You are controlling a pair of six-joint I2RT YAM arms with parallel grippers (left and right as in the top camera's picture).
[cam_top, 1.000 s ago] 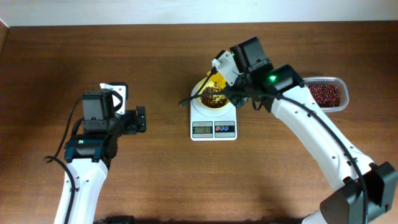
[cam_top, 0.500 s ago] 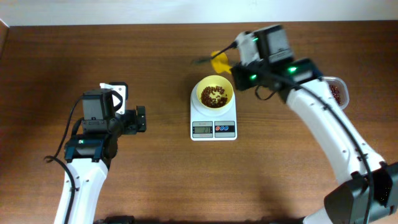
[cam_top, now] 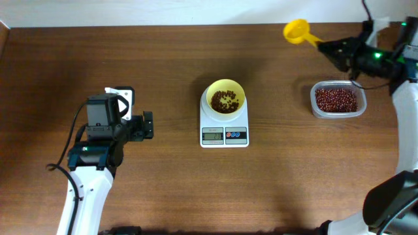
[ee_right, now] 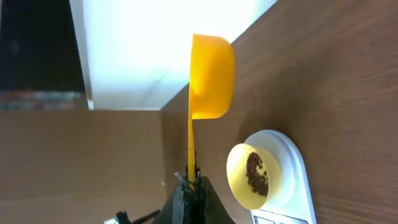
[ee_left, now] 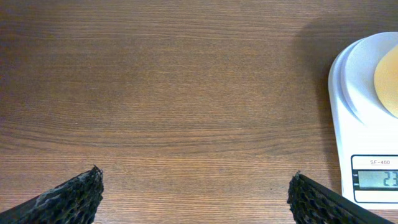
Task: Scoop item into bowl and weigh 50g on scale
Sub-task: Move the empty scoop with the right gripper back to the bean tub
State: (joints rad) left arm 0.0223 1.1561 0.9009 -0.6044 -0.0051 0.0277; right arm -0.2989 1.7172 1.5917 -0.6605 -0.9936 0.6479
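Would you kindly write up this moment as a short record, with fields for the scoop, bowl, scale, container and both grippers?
scale: white, display showing digits
bowl: pale yellow, on the scale, small heap of beans inside
container: clear, right of the scale, filled with beans
scoop: yellow, apparently empty, beyond the container's far left corner
right gripper: shut on the scoop's handle
left gripper: open, empty, left of the scale

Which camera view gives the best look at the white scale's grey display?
The left wrist view: the small white rectangular scale's grey display is close, its digits legible though cut by the frame edge. Overhead shows the whole scale, digits too small to read. The right wrist view catches only its platform under the pale yellow bowl.
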